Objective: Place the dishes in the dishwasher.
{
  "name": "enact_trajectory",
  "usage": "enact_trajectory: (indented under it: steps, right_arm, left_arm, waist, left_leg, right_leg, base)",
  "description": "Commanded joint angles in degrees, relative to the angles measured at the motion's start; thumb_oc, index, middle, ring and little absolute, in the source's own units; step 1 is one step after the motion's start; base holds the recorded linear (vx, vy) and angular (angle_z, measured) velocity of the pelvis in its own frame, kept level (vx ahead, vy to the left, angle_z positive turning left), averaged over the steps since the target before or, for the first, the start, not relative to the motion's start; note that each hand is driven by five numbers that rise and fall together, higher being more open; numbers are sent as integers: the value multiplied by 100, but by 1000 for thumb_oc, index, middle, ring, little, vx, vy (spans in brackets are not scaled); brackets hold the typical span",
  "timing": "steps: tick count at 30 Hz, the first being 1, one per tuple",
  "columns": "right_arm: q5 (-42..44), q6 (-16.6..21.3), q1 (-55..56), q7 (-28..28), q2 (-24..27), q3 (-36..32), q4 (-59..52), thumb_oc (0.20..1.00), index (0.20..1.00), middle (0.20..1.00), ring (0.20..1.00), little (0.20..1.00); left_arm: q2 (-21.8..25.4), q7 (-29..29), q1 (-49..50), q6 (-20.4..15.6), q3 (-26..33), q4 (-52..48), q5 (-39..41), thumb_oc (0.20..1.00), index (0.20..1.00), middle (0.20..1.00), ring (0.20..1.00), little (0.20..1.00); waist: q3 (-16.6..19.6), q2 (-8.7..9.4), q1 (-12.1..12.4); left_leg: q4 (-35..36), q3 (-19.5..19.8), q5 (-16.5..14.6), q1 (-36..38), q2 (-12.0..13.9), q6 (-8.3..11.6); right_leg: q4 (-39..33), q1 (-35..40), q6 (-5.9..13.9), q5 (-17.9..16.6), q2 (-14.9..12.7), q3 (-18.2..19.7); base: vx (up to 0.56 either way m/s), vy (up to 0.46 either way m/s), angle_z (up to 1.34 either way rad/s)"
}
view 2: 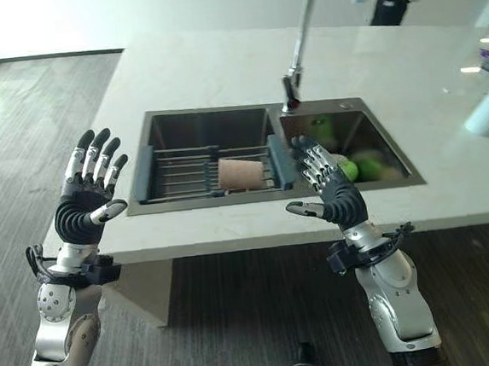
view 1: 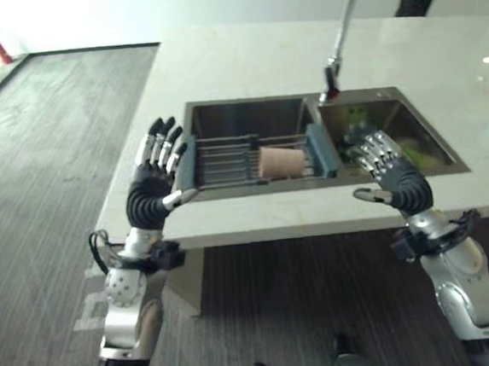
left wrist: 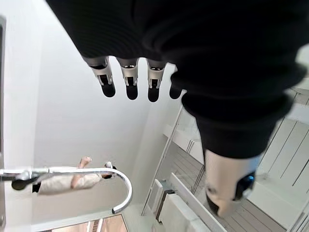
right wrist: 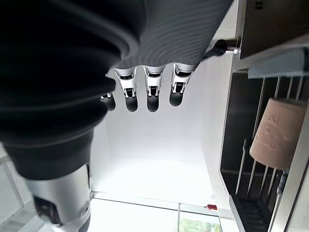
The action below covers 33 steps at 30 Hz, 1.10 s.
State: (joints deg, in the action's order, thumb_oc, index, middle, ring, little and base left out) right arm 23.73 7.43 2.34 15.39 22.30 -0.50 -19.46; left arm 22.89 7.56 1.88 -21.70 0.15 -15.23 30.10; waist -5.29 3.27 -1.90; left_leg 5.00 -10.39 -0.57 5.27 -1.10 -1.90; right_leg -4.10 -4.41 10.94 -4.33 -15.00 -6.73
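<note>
Hovering apart at the worktop point(view 1: 243, 63) front edge, left hand point(view 2: 87, 197) and right hand point(view 2: 331, 188) spread, released, grasping nothing; beige cup point(view 1: 281, 161) lies on the sink rack point(view 1: 226, 163).

A double sink point(view 2: 179, 120) sits near the counter's point(view 2: 217, 65) front edge. A cup point(view 2: 239, 173) lies on a rack point(view 2: 175, 174) in its left basin, the tap point(view 2: 300, 37) behind.

Honestly no text or numbers I can read anywhere here. The pink cup point(right wrist: 276, 133) has a faint mark, too blurry to make out.
</note>
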Motion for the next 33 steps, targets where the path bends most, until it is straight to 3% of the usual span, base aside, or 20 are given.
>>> enact_trajectory:
  steps: [1, 8, 9, 11, 13, 16, 17, 18, 19, 22, 24, 26, 28, 30, 33]
  right_arm:
    - [346, 191, -66, 92, 78, -299, -338, 1000, 1000, 1000, 1000, 1000]
    - [453, 165, -13, -124, 273, -389, -338, 1000, 1000, 1000, 1000, 1000]
    - [448, 161, 114, -91, 334, -503, -365, 1000, 1000, 1000, 1000, 1000]
    - [400, 244, 288, 3, 360, -565, -375, 1000, 1000, 1000, 1000, 1000]
    - [356, 297, 326, 6, 364, -581, -338, 1000, 1000, 1000, 1000, 1000]
    - [226, 260, 250, -85, 329, -587, -302, 1000, 1000, 1000, 1000, 1000]
    - [210, 261, 234, -82, 338, -597, -304, 1000, 1000, 1000, 1000, 1000]
    - [152, 261, 219, -45, 379, -653, -325, 1000, 1000, 1000, 1000, 1000]
    - [154, 271, 241, -40, 404, -689, -318, 1000, 1000, 1000, 1000, 1000]
    - [199, 270, 257, -11, 457, -772, -325, 1000, 1000, 1000, 1000, 1000]
    - [345, 262, 387, -187, 363, -936, -399, 1000, 1000, 1000, 1000, 1000]
    - [126, 221, 453, -185, 139, -870, -492, 1000, 1000, 1000, 1000, 1000]
    - [14, 110, 391, -143, 17, -710, -439, 1000, 1000, 1000, 1000, 1000]
    - [27, 100, 383, -73, 135, -720, -385, 1000, 1000, 1000, 1000, 1000]
    - [172, 142, 120, -265, 436, -744, -315, 1000, 1000, 1000, 1000, 1000]
  left_arm:
    - [88, 70, 5, -231, 212, -403, -53, 1000, 1000, 1000, 1000, 1000]
    - [71, 139, 53, -205, 174, -410, 420, 1000, 1000, 1000, 1000, 1000]
    - [46, 241, 147, -173, 212, -434, 594, 1000, 1000, 1000, 1000, 1000]
    - [-8, 413, 331, -237, 264, -457, 621, 1000, 1000, 1000, 1000, 1000]
    - [-40, 528, 398, -289, 299, -447, 665, 1000, 1000, 1000, 1000, 1000]
    - [-59, 553, 364, -292, 297, -489, 748, 1000, 1000, 1000, 1000, 1000]
    - [-56, 517, 323, -319, 281, -487, 750, 1000, 1000, 1000, 1000, 1000]
    - [-58, 450, 203, -454, 234, -456, 798, 1000, 1000, 1000, 1000, 1000]
    - [-83, 496, 188, -516, 242, -440, 834, 1000, 1000, 1000, 1000, 1000]
    - [-137, 647, 226, -608, 314, -491, 962, 1000, 1000, 1000, 1000, 1000]
    - [7, 663, -26, -539, 352, -526, 745, 1000, 1000, 1000, 1000, 1000]
    - [45, 755, -151, -311, 435, -588, 739, 1000, 1000, 1000, 1000, 1000]
    - [79, 627, -209, 14, 477, -543, 520, 1000, 1000, 1000, 1000, 1000]
    - [214, 340, -322, 273, 409, -485, 246, 1000, 1000, 1000, 1000, 1000]
    - [346, -30, -356, 356, 279, -463, -883, 1000, 1000, 1000, 1000, 1000]
  waist:
    - [149, -147, 62]
    - [218, -122, -63]
    - [149, -91, -75]
    - [67, -43, -84]
    - [12, -44, -62]
    - [-28, -136, -57]
    - [-26, -189, -65]
    - [-30, -304, -65]
    - [-21, -318, -57]
    - [21, -344, 1]
    - [54, -304, -2]
    - [82, -271, 34]
    - [144, -270, 63]
    - [143, -233, -35]
    - [160, -148, -21]
  left_leg:
    - [0, 1000, -601, 105, 127, 91]
    - [-133, 614, -509, 245, 590, 415]
    - [-863, 629, -483, -9, 682, 516]
    - [-1932, 742, -406, -459, 627, 510]
    - [-2088, 727, -382, -653, 628, 492]
    - [-1127, 455, -290, -551, 825, 595]
    - [-689, 419, -131, -503, 915, 660]
    - [0, 479, 277, -547, 1133, 816]
    - [0, 547, 305, -622, 1154, 843]
    - [0, 767, 234, -584, 1137, 836]
    - [0, 658, 117, -465, 805, 661]
    - [0, 816, 20, -355, 456, 381]
    - [0, 811, -110, -262, 302, 233]
    - [0, 836, -125, -245, 267, 225]
    - [0, 885, -229, -200, 198, 189]
  right_leg:
    - [139, 23, -173, -54, 674, 172]
    - [-88, 476, -469, 209, 1040, 202]
    - [-77, 604, -573, 285, 1093, 184]
    - [-51, 670, -703, 338, 1108, 186]
    - [-42, 728, -729, 382, 1121, 189]
    - [-66, 844, -667, 524, 1077, 39]
    - [-79, 875, -645, 569, 1066, -7]
    - [-90, 992, -616, 719, 1035, -52]
    - [-90, 1037, -605, 757, 1005, -72]
    - [-13, 1095, -528, 819, 823, -133]
    - [365, 1097, -185, 850, 376, -280]
    - [1122, 843, -152, 701, 152, -193]
    - [1555, 650, -181, 587, 202, -197]
    - [800, 517, -257, 661, 684, 5]
    - [259, 559, -313, 435, 872, 242]
  base:
    - [146, -353, 8]
    - [171, -462, 7]
    - [165, -485, 8]
    - [141, -349, 13]
    - [111, -53, 23]
    - [148, 153, 4]
    - [277, 447, 52]
    - [273, 496, 52]
    - [286, 525, 40]
    - [255, 540, -14]
    - [416, 956, -20]
    - [398, 810, 22]
    - [321, 519, 29]
    - [160, 148, 37]
    - [48, -210, 15]
